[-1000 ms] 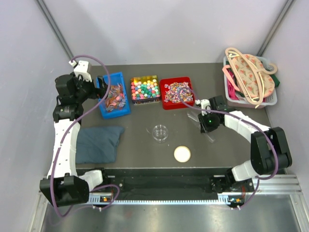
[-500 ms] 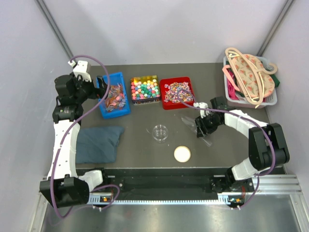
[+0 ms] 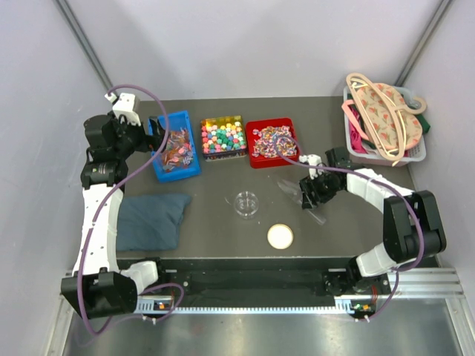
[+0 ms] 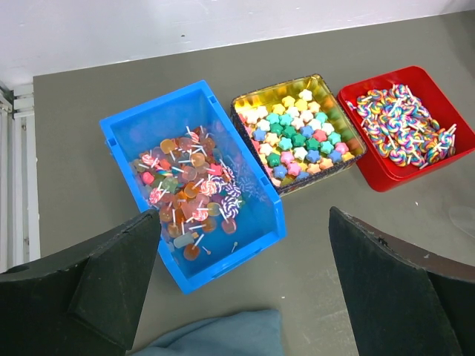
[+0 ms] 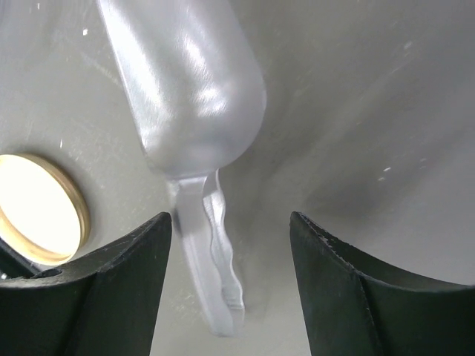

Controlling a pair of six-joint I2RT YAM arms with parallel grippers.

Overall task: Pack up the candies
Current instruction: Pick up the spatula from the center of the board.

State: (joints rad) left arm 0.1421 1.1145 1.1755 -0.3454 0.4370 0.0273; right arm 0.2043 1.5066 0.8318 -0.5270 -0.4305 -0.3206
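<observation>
Right gripper [image 5: 230, 216] sits low over table [image 5: 356, 111], jaws apart, straddling the handle of clear scoop [image 5: 185, 89]. Gaps on both sides, nothing clamped. Cream lid [image 3: 280, 236] lies nearer the front, left of it. Blue-grey pouch [image 3: 152, 220] at front left. Clear dish [image 3: 246, 202] mid-table. Further back, candies [image 4: 297, 137] fill three containers in a row: blue bin [image 4: 141, 133], gold tray [image 4: 256, 98], red tray [image 4: 375, 174]. Left gripper [image 4: 245, 297] hangs above blue bin, jaws wide apart, empty. Basket [image 3: 415, 154] with hangers at far right.

Clear scoop [image 5: 194, 104], handle inside parted end effector [image 5: 230, 222], cream lid [image 5: 35, 209] at left
</observation>
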